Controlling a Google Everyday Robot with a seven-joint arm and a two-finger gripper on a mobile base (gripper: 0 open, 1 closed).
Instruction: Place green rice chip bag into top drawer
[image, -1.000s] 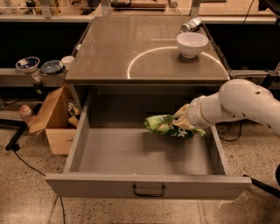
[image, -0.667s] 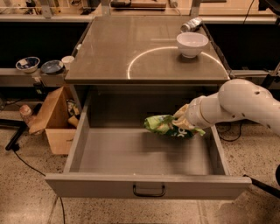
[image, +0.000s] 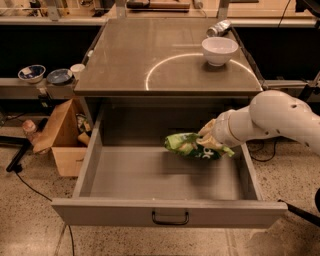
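Looks down on the top drawer (image: 165, 212), pulled wide open toward the camera, with the plain grey front panel nearest and a small dark wire handle (image: 170, 218) at the panel's centre. Reaches in over the drawer's right wall with a thick white arm (image: 280, 117). Ends in the gripper (image: 209, 140), inside the drawer's right half and nearer the drawer's back than its front. Opens on the green rice chip bag (image: 187, 146), letting go of the crumpled foil at the bag's right end. Has the bag within the drawer's outline, a little right of the drawer's middle, with the free left end pointing toward the drawer's centre. Still has the bag's underside above the drawer floor.

Directly above the drawer, carries a brown tabletop (image: 150, 60) marked by a pale curved arc of light. Beyond the drawer's right rear corner, on that top, bears a white bowl (image: 219, 50), upright. Farther back from the drawer, just past the bowl, bears a silver can (image: 218, 28) lying on its side. Left of the drawer, on the speckled floor, shows an open cardboard box (image: 62, 135) close beside the drawer's left wall. Farther left of the drawer and higher up, on a low shelf, shows two small bowls (image: 31, 73) and a pale cup (image: 77, 69).
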